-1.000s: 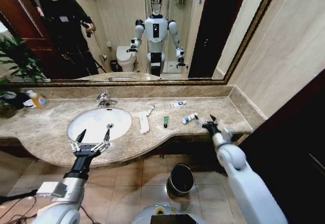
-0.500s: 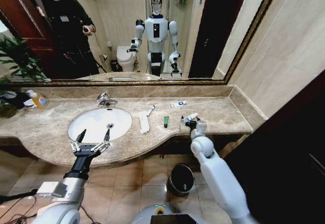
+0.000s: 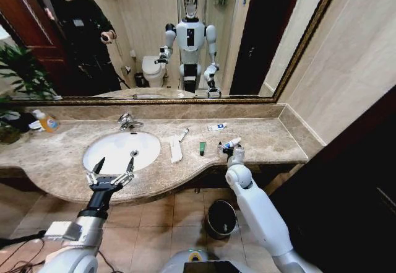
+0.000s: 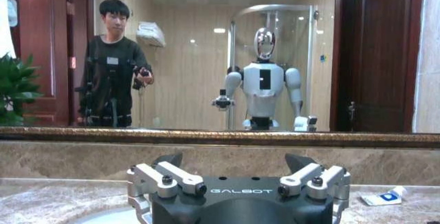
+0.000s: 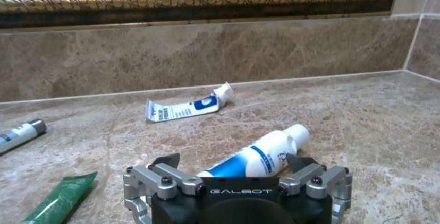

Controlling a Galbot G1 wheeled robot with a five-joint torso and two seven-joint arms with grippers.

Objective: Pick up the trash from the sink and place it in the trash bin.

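Observation:
The white oval sink (image 3: 102,146) is set in a beige marble counter. The trash lies to its right on the counter: a long white packet (image 3: 176,149), a thin white stick (image 3: 184,134), a dark green tube (image 3: 202,148), a white sachet (image 3: 216,126) and a small white blue-labelled bottle (image 3: 232,142). My right gripper (image 3: 228,151) is open just in front of the bottle (image 5: 256,156), whose near end lies between the fingers (image 5: 165,162). The sachet (image 5: 187,108) lies beyond, the green tube (image 5: 61,201) to the left. My left gripper (image 3: 116,163) hangs open over the sink's front rim. The black trash bin (image 3: 221,218) stands on the floor below.
A chrome faucet (image 3: 127,122) stands behind the basin. An orange-labelled bottle (image 3: 46,122), a dark cloth bundle (image 3: 15,122) and a plant (image 3: 21,72) sit at the counter's far left. A mirror backs the counter and a tiled wall closes its right end.
My right arm has swung left from the counter's right end to the small bottle and settled just before it. The left arm has stayed still.

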